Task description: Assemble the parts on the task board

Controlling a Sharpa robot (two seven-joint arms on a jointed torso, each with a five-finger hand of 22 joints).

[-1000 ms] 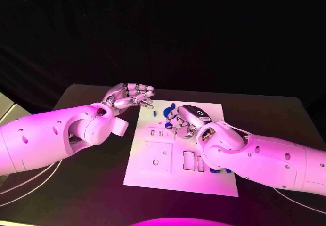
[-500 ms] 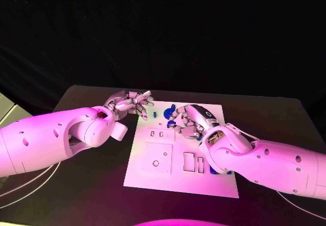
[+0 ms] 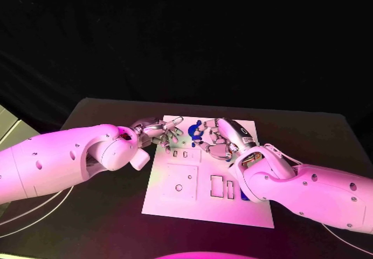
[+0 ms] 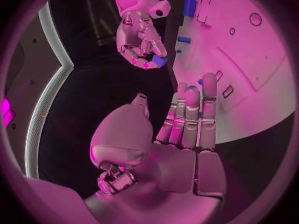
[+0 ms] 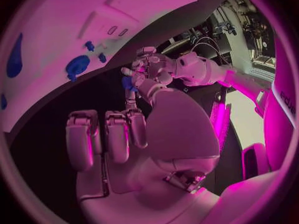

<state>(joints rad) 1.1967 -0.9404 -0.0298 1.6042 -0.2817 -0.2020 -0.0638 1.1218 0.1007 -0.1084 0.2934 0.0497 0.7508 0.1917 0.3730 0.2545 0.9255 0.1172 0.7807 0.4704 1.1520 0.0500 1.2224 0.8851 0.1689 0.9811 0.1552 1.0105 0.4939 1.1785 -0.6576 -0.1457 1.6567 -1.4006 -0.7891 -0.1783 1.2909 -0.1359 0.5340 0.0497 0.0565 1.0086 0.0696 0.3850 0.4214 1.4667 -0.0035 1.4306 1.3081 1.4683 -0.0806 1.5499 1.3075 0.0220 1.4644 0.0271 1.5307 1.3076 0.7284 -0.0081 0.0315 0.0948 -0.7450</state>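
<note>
Left robot hand [image 3: 159, 131]: fingers curled, empty. Right robot hand [image 3: 220, 138]: pinching blue part [image 4: 159, 60] over task board [image 3: 206, 197]'s 12 o'clock edge. Bench [image 3: 101, 216] beneath.

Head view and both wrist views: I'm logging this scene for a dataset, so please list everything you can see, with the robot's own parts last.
table: one, black, under everything.
board: one, white, with cut-out slots, in the middle of the table.
parts: several, blue, on the board's far end by both hands; another lies at the board's right edge beside the right arm.
cables: thin, pale, on the table's left side below the left arm.
left hand: silver, at the board's far left corner; part open and empty.
right hand: silver, over the board's far end among the parts; a blue part in its fingers.
</note>
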